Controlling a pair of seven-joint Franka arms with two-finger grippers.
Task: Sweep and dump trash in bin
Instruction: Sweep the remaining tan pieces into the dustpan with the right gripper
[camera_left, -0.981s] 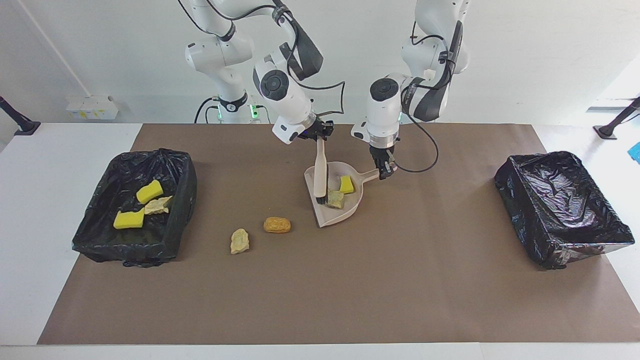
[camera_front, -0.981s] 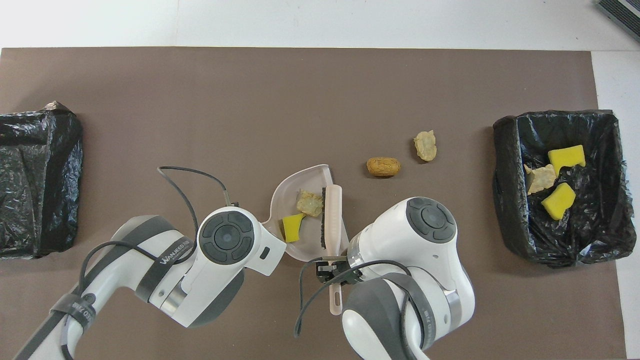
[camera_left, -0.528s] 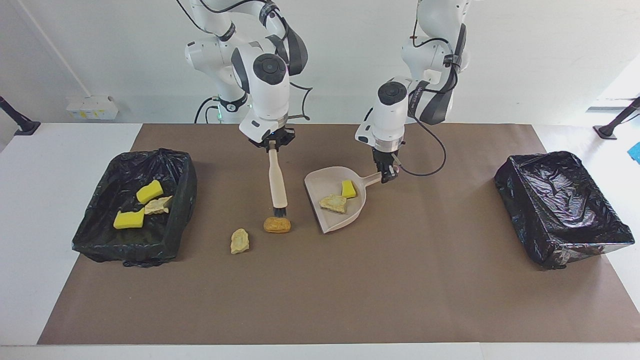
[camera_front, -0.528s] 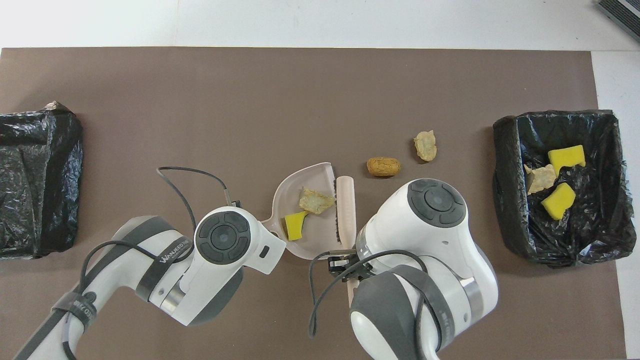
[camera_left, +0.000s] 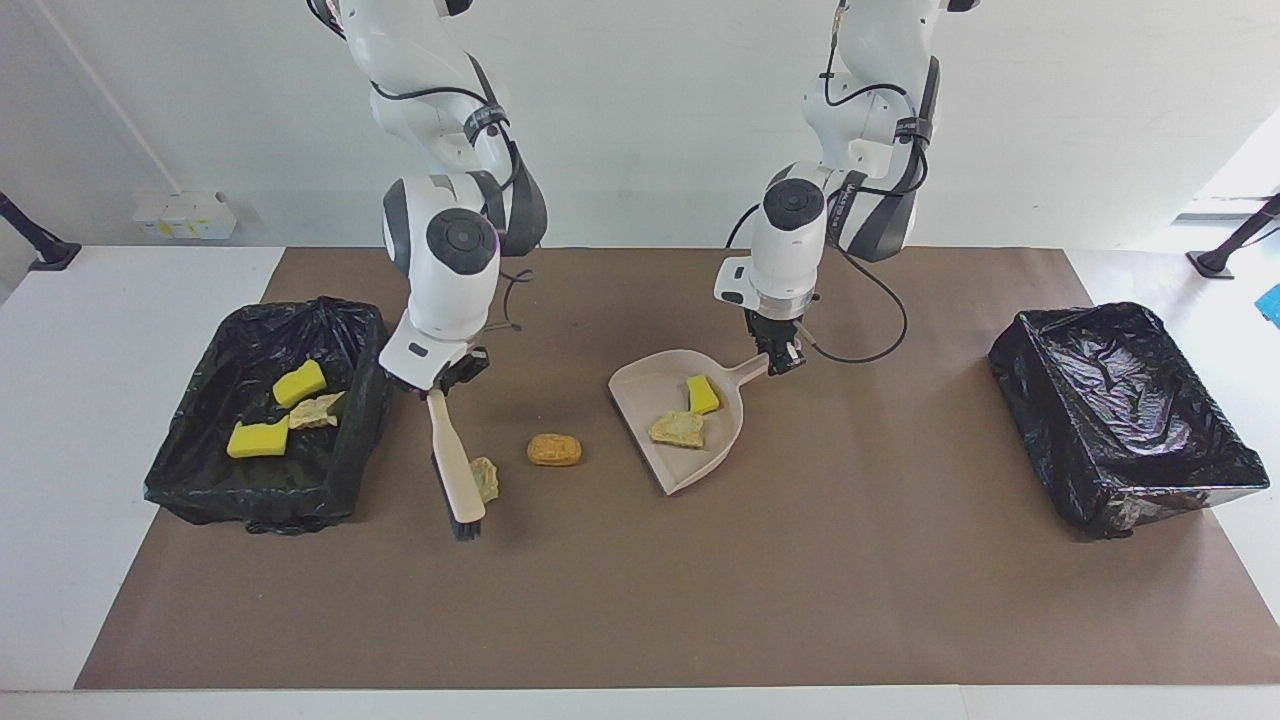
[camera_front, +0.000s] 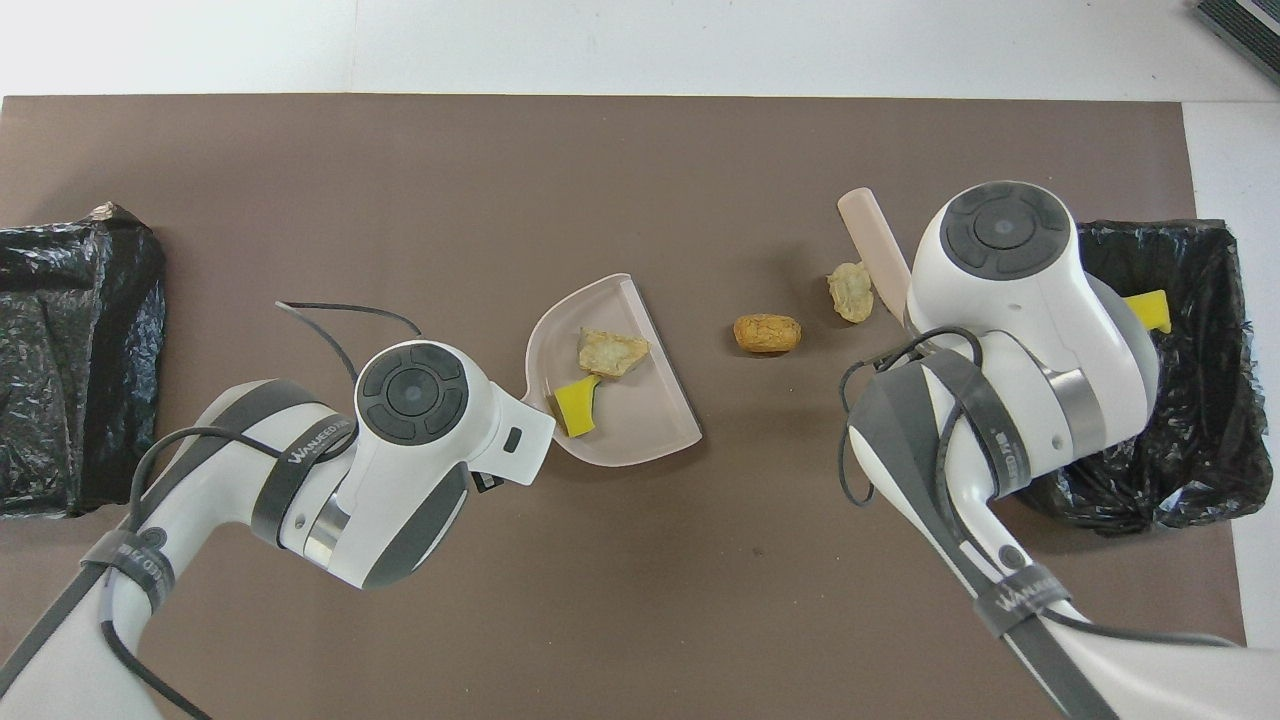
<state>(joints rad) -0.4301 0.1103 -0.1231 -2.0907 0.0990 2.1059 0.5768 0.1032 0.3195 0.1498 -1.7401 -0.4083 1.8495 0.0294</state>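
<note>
My right gripper (camera_left: 441, 385) is shut on the handle of a beige brush (camera_left: 455, 470). The brush slants down to the mat, its bristle end touching or just beside a tan trash lump (camera_left: 486, 480), on the side toward the filled bin. An orange lump (camera_left: 554, 450) lies between that lump and the dustpan (camera_left: 640, 385). My left gripper (camera_left: 781, 357) is shut on the dustpan's handle. The pan holds a yellow sponge chunk (camera_left: 702, 393) and a tan lump (camera_left: 678, 430). In the overhead view the brush (camera_front: 872, 240), tan lump (camera_front: 850, 292), orange lump (camera_front: 767, 333) and dustpan (camera_front: 645, 430) show; both grippers hide under their wrists.
A black-lined bin (camera_left: 368, 385) at the right arm's end holds two yellow sponge pieces and a tan lump. A second black-lined bin (camera_left: 1120, 420) stands at the left arm's end with nothing showing in it. A brown mat (camera_left: 640, 600) covers the table.
My right gripper carried the brush out of the dustpan, past the orange lump, down beside the tan lump. My left gripper shifted the dustpan slightly away from the robots and turned it.
</note>
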